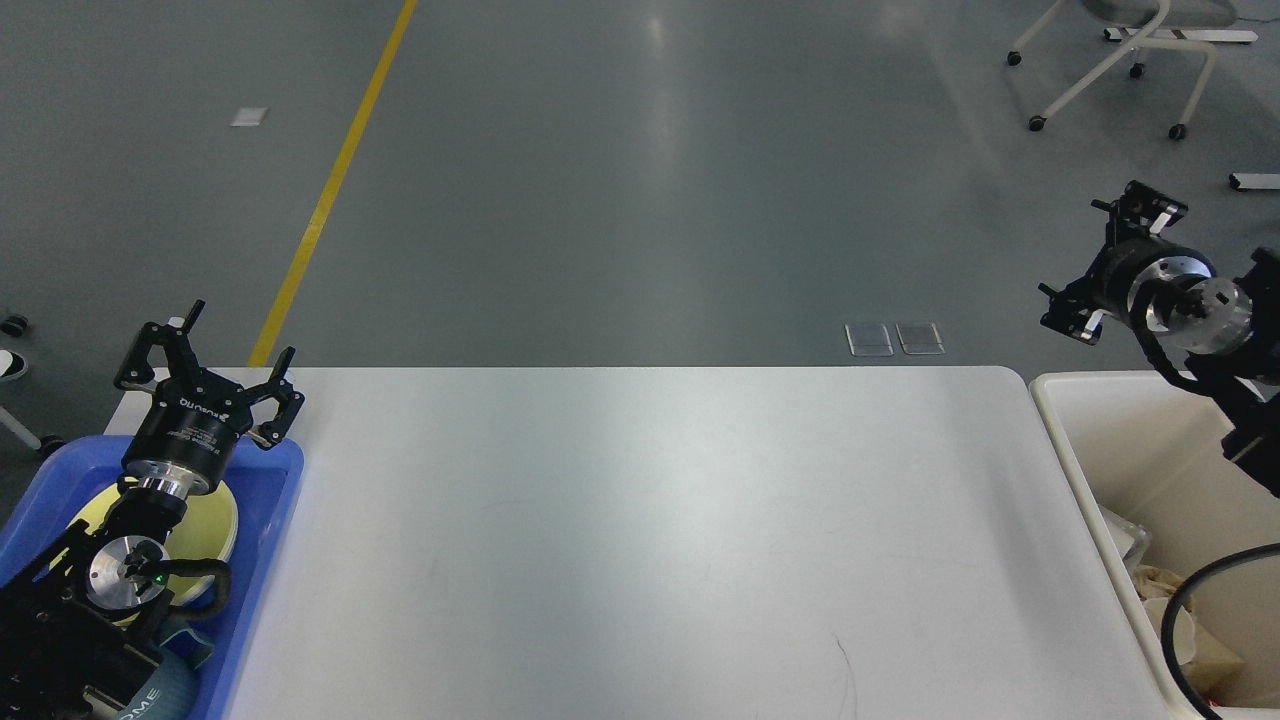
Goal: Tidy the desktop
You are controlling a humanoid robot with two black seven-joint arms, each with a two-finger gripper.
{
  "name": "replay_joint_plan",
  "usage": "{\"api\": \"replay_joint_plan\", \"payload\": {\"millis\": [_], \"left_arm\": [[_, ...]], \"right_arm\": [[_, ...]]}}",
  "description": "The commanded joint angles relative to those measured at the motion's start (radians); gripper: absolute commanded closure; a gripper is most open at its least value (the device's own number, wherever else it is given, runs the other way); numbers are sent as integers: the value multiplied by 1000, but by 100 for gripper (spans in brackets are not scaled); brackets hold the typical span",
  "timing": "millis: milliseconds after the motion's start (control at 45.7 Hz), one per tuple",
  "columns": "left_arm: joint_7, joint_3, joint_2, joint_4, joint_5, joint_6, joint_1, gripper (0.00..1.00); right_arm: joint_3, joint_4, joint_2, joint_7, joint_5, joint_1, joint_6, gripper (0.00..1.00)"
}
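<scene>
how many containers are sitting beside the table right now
2: a blue tray at the desktop's left edge, holding a yellow plate, and a cream bin off its right end.
</scene>
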Motion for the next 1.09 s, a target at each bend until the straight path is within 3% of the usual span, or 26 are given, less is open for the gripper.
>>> {"api": "replay_joint_plan", "payload": {"millis": [0, 44, 87, 131, 262, 306, 394, 569, 1072], "left_arm": [[0, 0, 0, 0, 0, 0, 0, 4], [0, 0, 0, 0, 0, 0, 0, 4], [0, 0, 0, 0, 0, 0, 0, 4], [0, 0, 0, 0, 0, 0, 0, 4], [0, 0, 0, 0, 0, 0, 0, 4], [0, 0, 0, 0, 0, 0, 0, 4], [-1, 0, 0, 0, 0, 0, 0, 4], [0, 0, 0, 0, 0, 0, 0, 4], [-1, 0, 0, 0, 0, 0, 0, 4]], "right_arm": [[224, 60, 15, 1, -2, -115, 115, 0], [298, 112, 21, 15, -7, -164, 169, 0], [359, 173, 26, 59, -22, -230, 215, 0], [400, 222, 39, 143, -60, -303, 249, 0], [417, 255, 150, 483, -284, -455, 286, 0], [412, 252, 182, 555, -358, -500, 284, 0], [409, 226, 223, 625, -456, -574, 284, 0], [415, 217, 256, 678, -458, -609, 277, 0], [424, 198, 265, 669, -341, -598, 251, 0]]}}
